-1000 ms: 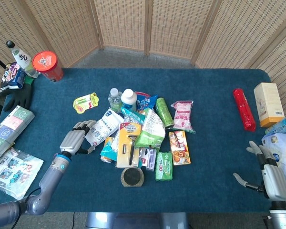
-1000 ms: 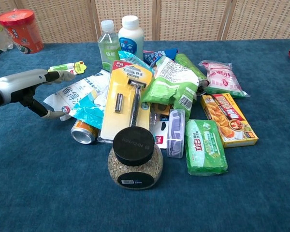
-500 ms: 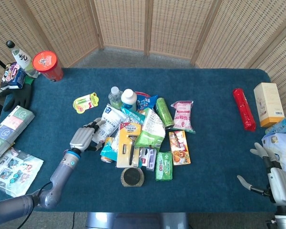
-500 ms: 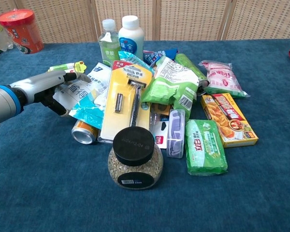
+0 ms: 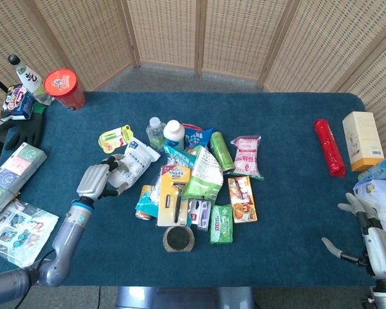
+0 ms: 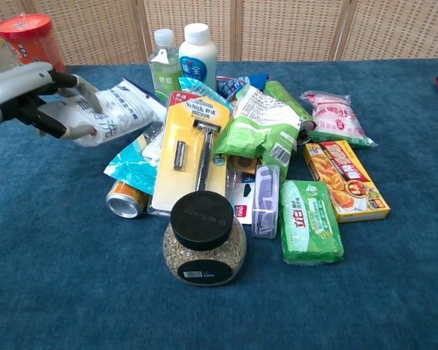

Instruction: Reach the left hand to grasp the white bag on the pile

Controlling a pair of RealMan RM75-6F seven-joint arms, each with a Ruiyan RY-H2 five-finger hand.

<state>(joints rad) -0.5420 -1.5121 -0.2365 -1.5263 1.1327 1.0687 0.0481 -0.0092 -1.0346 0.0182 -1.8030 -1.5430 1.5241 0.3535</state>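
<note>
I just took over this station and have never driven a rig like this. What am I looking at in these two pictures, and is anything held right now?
You are seeing a two-armed robot with finger hands at a blue table. The head view looks down from above; the chest view looks forward from low over the tabletop. In the middle lies a pile of groceries: a yellow razor pack, a black-lidded jar, a green bag, bottles and boxes. The left hand holds the white bag, lifted at the pile's left edge; the chest view shows it too. The right hand sits at the lower right of the head view, fingers apart, holding nothing.
</note>
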